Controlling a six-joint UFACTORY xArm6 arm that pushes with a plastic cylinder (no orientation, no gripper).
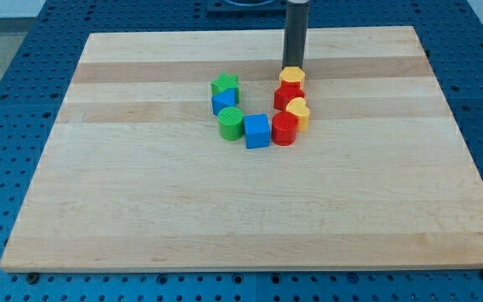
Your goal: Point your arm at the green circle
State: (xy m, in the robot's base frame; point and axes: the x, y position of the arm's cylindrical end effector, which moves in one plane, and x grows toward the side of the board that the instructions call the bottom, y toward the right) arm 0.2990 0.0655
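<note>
The green circle [231,122] is a ribbed green cylinder left of the board's centre, touching a blue block [224,102] above it and a blue cube [257,131] to its right. My tip [293,67] stands at the view's top, right behind a yellow hexagon [292,77]. The tip is well to the right of and above the green circle, apart from it.
A green star [225,84] sits above the blue block. Below the yellow hexagon lie a red block [288,94], a yellow heart [298,111] and a red cylinder [284,128]. The blocks form a U on the wooden board [141,210].
</note>
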